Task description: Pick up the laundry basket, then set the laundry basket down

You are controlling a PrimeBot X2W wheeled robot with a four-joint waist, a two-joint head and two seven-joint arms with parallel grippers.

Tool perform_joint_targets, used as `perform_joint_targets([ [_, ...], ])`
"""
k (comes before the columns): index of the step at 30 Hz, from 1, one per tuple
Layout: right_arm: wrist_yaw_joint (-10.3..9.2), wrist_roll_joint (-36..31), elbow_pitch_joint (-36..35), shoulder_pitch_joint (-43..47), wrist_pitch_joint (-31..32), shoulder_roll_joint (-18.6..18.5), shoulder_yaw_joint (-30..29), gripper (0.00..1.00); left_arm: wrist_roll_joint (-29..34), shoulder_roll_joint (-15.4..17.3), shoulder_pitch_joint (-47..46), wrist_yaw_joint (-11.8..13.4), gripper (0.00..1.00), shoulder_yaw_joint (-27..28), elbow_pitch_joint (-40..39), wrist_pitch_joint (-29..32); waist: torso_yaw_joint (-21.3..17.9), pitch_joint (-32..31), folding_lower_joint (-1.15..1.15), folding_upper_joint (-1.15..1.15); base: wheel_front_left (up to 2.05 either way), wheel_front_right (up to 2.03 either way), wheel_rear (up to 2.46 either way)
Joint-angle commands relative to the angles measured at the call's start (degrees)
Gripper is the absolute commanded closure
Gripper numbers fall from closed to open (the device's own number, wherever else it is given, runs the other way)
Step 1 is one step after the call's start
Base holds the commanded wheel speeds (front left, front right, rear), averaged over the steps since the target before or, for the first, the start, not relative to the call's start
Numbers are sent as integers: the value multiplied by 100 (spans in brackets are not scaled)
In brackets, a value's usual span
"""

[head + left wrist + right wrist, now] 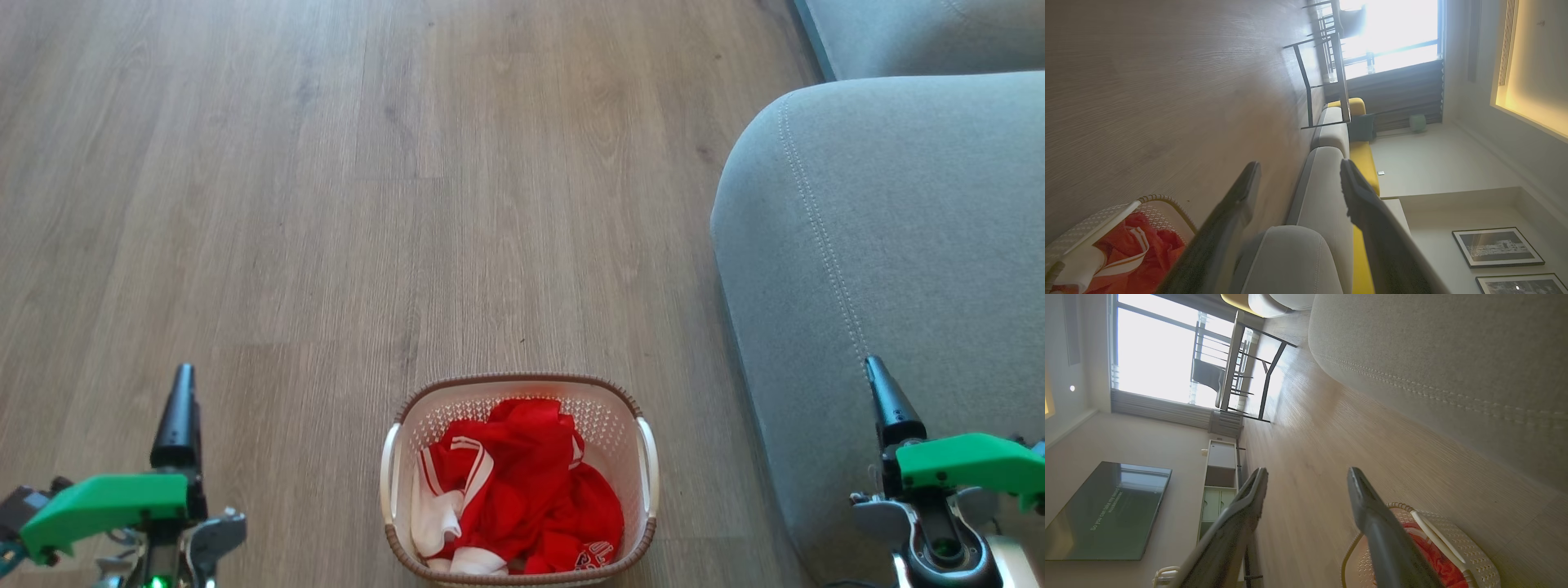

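The laundry basket [522, 380] stands on the wood floor at the bottom centre of the head view. It is white and perforated, with a brown rim and a white handle on each side. Red-and-white clothes [522, 490] fill it. My left gripper [181, 400] hovers well to the basket's left, apart from it. My right gripper [883, 392] hovers to its right, over the sofa arm. In the left wrist view my left gripper [1300, 165] is open and empty, with the basket [1090, 222] at lower left. My right gripper [1308, 471] is open too, with the basket [1457, 547] at lower right.
A grey sofa [882, 245] takes up the right side, its arm close to the basket's right handle. Bare wood floor [326, 204] stretches ahead and to the left. Farther off are a metal-legged table [1327, 73] by a bright window and a wall-mounted TV [1106, 510].
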Motion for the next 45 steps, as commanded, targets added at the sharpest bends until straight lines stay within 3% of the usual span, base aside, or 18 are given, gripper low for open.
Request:
perform_joint_targets([
  [1, 12, -153, -240, -294, -66, -42, 40, 0, 106, 53, -326, 10, 0, 153, -245, -59, 1, 1, 0, 0, 0, 0, 0],
  [13, 16, -1570, -677, -511, -284, -51, 234, 0, 1208, 56, -485, 458, 0, 243, -1000, -278, 61, 35, 0, 0, 0, 0, 0],
  [25, 20, -3006, -882, -610, -485, -58, 569, 0, 2775, 60, -408, 1041, 0, -492, -1402, -478, 112, 76, 0, 0, 0, 0, 0],
  [34, 23, -3867, -869, -661, -619, -63, 847, 0, 3819, 123, -408, 1211, 0, -1005, -1226, -613, 119, 72, 0, 0, 0, 0, 0],
  [45, 26, -4893, -601, -708, -804, -70, 1046, 0, 4879, 673, -557, 2266, 0, -2122, -957, -797, 126, 53, 0, 0, 0, 0, 0],
])
